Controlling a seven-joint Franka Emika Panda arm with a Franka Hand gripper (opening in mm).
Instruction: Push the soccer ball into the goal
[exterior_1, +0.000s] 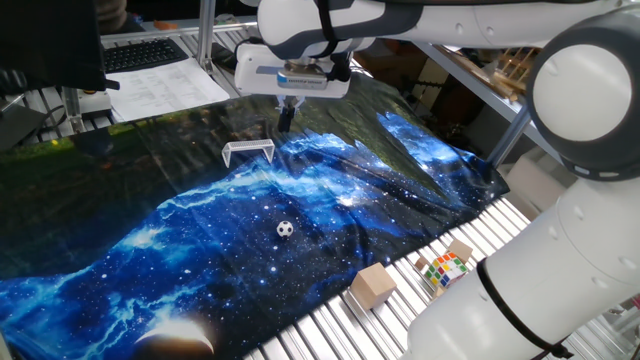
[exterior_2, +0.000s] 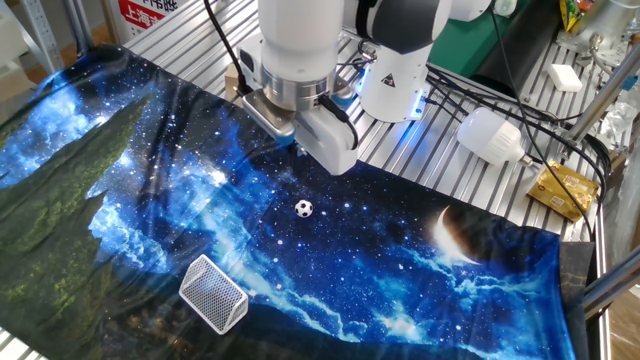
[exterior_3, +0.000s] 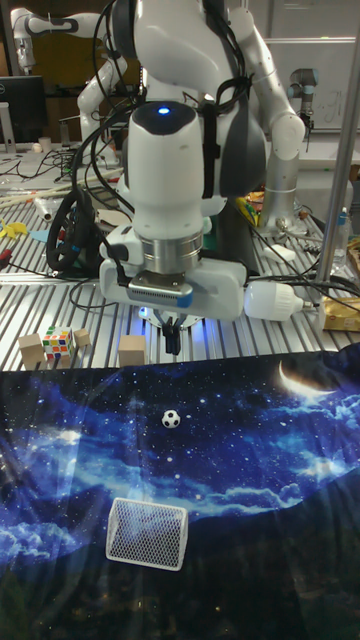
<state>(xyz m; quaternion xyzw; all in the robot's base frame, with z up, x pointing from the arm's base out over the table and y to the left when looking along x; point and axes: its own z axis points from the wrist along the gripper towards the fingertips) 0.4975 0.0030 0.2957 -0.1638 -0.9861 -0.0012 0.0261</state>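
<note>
The soccer ball (exterior_1: 285, 229) (exterior_2: 304, 208) (exterior_3: 171, 419) is a tiny white ball with black patches, lying on the blue galaxy-print cloth. The goal (exterior_1: 248, 152) (exterior_2: 213, 293) (exterior_3: 147, 533) is a small white frame with a mesh back, standing a few ball-widths beyond the ball. My gripper (exterior_1: 285, 118) (exterior_3: 172, 342) hangs in the air over the cloth, well above the ball and touching nothing. Its dark fingers are pressed together, shut, with nothing between them. In the other fixed view the fingertips show below the white hand.
A tan wooden block (exterior_1: 373, 283) (exterior_3: 131, 350) and a multicoloured puzzle cube (exterior_1: 443, 268) (exterior_3: 58, 344) sit on the metal slats beside the cloth's edge. Papers (exterior_1: 165, 85) and a keyboard lie at the far side. A white bulb-shaped object (exterior_2: 490, 135) rests near the robot base.
</note>
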